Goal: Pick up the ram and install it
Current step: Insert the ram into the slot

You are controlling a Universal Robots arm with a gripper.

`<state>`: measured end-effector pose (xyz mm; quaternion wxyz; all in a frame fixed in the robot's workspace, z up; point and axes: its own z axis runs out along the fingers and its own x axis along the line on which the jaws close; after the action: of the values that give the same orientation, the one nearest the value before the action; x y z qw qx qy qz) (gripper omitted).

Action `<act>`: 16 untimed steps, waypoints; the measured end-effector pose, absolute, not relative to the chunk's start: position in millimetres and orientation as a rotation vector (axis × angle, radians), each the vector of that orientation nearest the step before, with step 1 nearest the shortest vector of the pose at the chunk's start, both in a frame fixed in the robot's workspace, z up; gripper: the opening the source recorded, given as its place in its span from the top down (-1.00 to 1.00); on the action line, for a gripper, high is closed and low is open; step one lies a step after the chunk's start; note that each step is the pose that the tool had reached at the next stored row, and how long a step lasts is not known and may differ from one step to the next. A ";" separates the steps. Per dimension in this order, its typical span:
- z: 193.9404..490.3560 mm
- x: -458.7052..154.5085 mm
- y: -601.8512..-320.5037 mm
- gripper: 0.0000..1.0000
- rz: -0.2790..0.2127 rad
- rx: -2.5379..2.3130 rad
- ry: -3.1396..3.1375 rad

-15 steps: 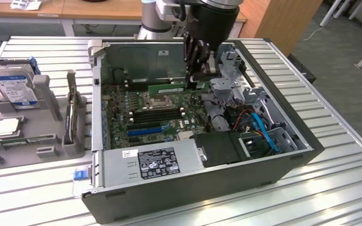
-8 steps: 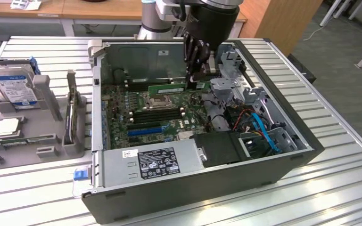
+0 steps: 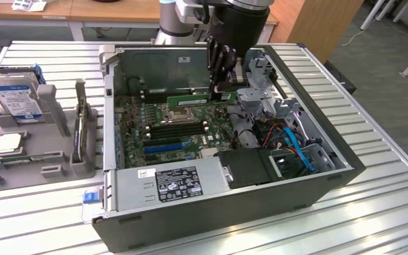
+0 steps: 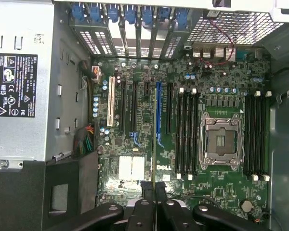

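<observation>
1. While the arm is reaching down into the open computer case (image 3: 225,223), its fingers (image 3: 222,69) are pinching the ram (image 3: 189,99) toward the end at the exterior view's right. They are closed narrowly on its thin faces, probably so that the stick is not slipping or twisting.
2. The ram is hanging level, long edge down, well above the motherboard (image 3: 189,141), over the expansion slots near the blue one. It is apparently being carried level so that its contact edge is meeting a slot evenly along the whole length.
3. It is lying lengthwise in line with the black memory slots (image 3: 176,129), which are running the same way on both sides of the socket. It is not touching a slot yet.
4. In the wrist view the fingertips are showing pressed nearly together over the board. The socket and both banks of slots are lying open below them, and none of the slots is visibly filled.
5. On the counter (image 3: 374,202), at the exterior view's left, a grey fixture (image 3: 55,106) is holding the blue-labelled hard drive (image 3: 16,98) upright and the square CPU chip (image 3: 9,142) flat. Both are sitting well apart from the case, seemingly so that the spare parts are lying out of the arm's path
</observation>
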<state>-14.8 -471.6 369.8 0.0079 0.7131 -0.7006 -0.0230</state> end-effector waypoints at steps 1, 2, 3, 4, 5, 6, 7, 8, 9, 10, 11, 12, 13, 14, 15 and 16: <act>369.8 -14.8 -471.6 0.76 -0.072 2.229 -2.190; 369.8 -14.8 -471.6 0.76 -0.072 2.229 -2.190; 369.8 -14.8 -471.6 0.76 -0.072 2.229 -2.190; 369.8 -14.7 -471.6 0.76 -0.072 2.229 -2.190; 369.8 -14.7 -471.3 0.76 -0.072 2.229 -2.190; 369.8 -14.8 -470.1 0.76 -0.072 2.229 -2.190; 369.9 -14.8 -467.8 0.76 -0.072 2.229 -2.190; 369.7 -14.8 -464.4 0.76 -0.072 2.229 -2.190; 369.7 -14.8 -460.9 0.76 -0.072 2.229 -2.190; 369.8 -14.8 -457.4 0.76 -0.072 2.229 -2.190; 369.8 -14.8 -454.5 0.76 -0.071 2.229 -2.190; 369.8 -15.0 -451.6 0.76 -0.071 2.229 -2.190; 369.6 -15.3 -448.3 0.76 -0.071 2.229 -2.190; 369.6 -15.5 -444.4 0.76 -0.071 2.228 -2.190; 369.4 -15.6 -440.2 0.76 -0.070 2.228 -2.189; 369.1 -15.6 -435.4 0.76 -0.069 2.228 -2.189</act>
<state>-15.6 -435.4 369.1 0.0088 0.7131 -0.7007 -0.0220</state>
